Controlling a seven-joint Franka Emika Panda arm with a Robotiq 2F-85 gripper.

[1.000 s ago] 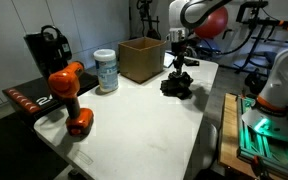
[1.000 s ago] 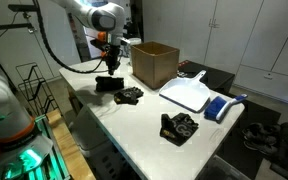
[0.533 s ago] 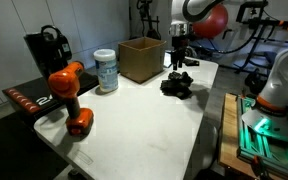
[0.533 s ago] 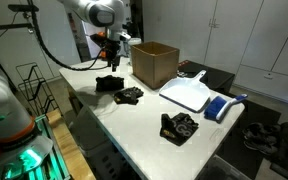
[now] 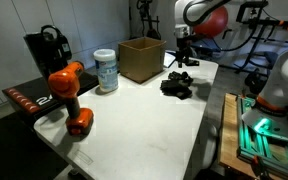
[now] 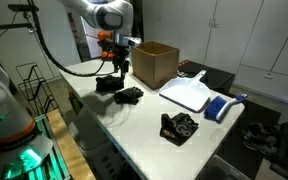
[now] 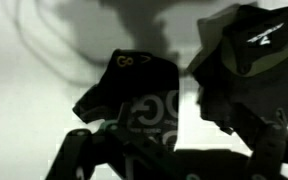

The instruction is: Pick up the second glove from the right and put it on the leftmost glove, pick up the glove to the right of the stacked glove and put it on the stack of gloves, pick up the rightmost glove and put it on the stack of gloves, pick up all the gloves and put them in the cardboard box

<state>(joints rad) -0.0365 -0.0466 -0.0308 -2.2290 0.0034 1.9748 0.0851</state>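
Black gloves lie bunched on the white table beside the cardboard box [image 5: 141,58] [image 6: 154,62]. In both exterior views they form a dark heap [image 5: 177,87], which falls into two lumps, one glove [image 6: 109,83] next to another [image 6: 130,95]. My gripper [image 5: 182,55] [image 6: 117,64] hangs open just above them with nothing between its fingers. The wrist view looks straight down on one glove with pale lettering [image 7: 134,95] and a second glove [image 7: 249,60] just to the right of it. Both fingers [image 7: 76,152] stand wide apart at the bottom of that view.
An orange drill [image 5: 69,95], a white canister [image 5: 106,70] and a black machine [image 5: 46,48] stand on the side of the table away from the gloves. A white dustpan [image 6: 189,92] and a dark lumpy object [image 6: 179,127] lie near the table edge.
The gripper has opened from nearly shut and risen off the gloves. The glove beneath it now lies free on the table.
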